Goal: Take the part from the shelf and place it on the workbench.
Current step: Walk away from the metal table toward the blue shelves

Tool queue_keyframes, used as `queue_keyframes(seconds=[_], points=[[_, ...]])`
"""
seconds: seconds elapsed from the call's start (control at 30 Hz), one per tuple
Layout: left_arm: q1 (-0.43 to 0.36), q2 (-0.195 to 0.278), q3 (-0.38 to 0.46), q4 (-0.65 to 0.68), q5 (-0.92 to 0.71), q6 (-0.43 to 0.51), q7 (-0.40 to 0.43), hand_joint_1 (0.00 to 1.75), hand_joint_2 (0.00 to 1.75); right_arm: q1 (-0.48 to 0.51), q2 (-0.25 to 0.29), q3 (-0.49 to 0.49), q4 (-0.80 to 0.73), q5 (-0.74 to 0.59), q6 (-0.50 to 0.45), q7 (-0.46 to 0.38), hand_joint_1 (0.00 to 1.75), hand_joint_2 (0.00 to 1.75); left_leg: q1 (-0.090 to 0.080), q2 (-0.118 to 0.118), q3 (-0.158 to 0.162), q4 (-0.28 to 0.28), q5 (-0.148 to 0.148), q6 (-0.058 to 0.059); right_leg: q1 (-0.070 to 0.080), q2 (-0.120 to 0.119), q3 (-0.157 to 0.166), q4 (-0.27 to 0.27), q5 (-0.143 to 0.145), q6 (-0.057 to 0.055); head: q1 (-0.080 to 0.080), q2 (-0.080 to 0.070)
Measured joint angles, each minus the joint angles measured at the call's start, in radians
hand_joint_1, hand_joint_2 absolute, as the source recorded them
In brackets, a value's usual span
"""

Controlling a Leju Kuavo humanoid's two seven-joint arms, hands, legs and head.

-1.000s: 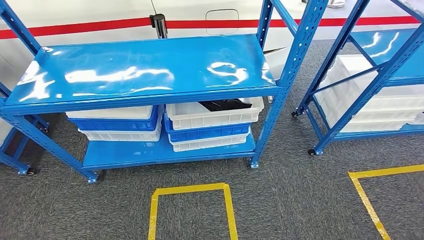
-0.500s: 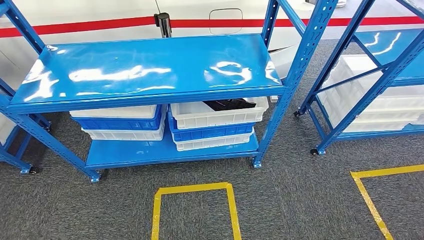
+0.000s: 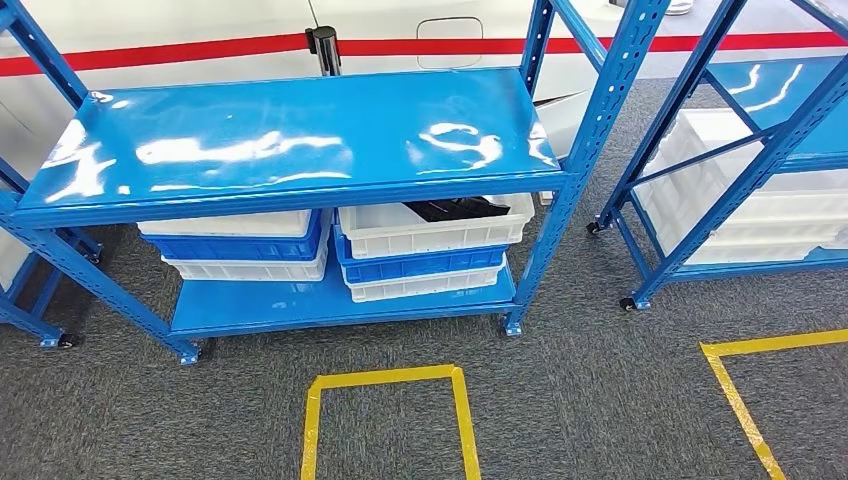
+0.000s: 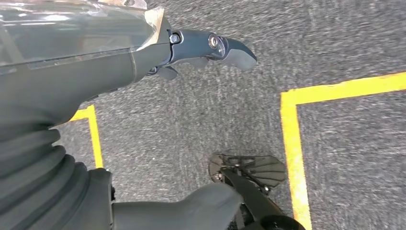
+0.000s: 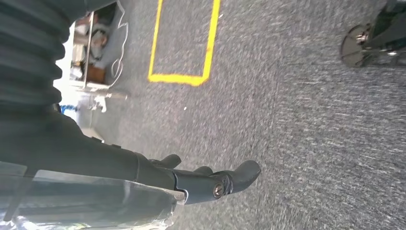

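Looks like a hard, light black part [image 3: 452, 209] lying in the top white bin [image 3: 432, 231] on the low shelf [image 3: 300, 305], best gripped around its middle, with left hand [image 4: 201, 52] and right hand [image 5: 206, 179] hanging loose, holding nothing.

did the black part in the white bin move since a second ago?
No. The black part sits at the same spot in its white bin under the shelf board; the whole picture shifted together, so the camera moved.
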Motion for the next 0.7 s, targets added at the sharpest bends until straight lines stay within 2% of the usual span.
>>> queue_keyframes(seconds=[0.27, 0.4, 0.47, 0.6, 0.7], points=[[0.046, 0.035, -0.161, -0.043, 0.165, -0.055, 0.096, 0.0, 0.0, 0.044, -0.012, 0.025, -0.046, -0.13, 0.05, -0.064, 0.0, 0.0, 0.001, 0.0, 0.0, 0.0, 0.0, 0.0, 0.0, 0.0, 0.0, 0.0, 0.0, 0.0, 0.0, 0.0], [0.069, 0.053, -0.244, -0.067, 0.248, -0.083, 0.144, 0.0, 1.75, 0.067, -0.016, 0.04, -0.071, -0.195, 0.074, -0.095, 0.0, 0.0, 0.0, 0.0, 0.0, 0.0, 0.0, 0.0, 0.0, 0.0, 0.0, 0.0, 0.0, 0.0, 0.0, 0.0], [0.08, 0.062, -0.283, -0.078, 0.286, -0.095, 0.166, 0.0, 1.75, 0.077, -0.019, 0.046, -0.082, -0.226, 0.086, -0.109, 0.0, 0.0, 0.0, 0.0, 0.0, 0.0, 0.0, 0.0, 0.0, 0.0, 0.0, 0.0, 0.0, 0.0, 0.0, 0.0], [0.098, 0.075, -0.345, -0.095, 0.349, -0.117, 0.203, 0.0, 0.0, 0.094, -0.022, 0.057, -0.102, -0.276, 0.105, -0.134, 0.0, 0.0, 0.0, 0.0, 0.0, 0.0, 0.0, 0.0, 0.0, 0.0, 0.0, 0.0, 0.0, 0.0, 0.0, 0.0], [0.114, 0.087, -0.405, -0.112, 0.41, -0.137, 0.238, 0.0, 0.0, 0.11, -0.026, 0.068, -0.12, -0.324, 0.122, -0.158, 0.0, 0.0, 0.0, 0.0, 0.0, 0.0, 0.0, 0.0, 0.0, 0.0, 0.0, 0.0, 0.0, 0.0, 0.0, 0.0]])
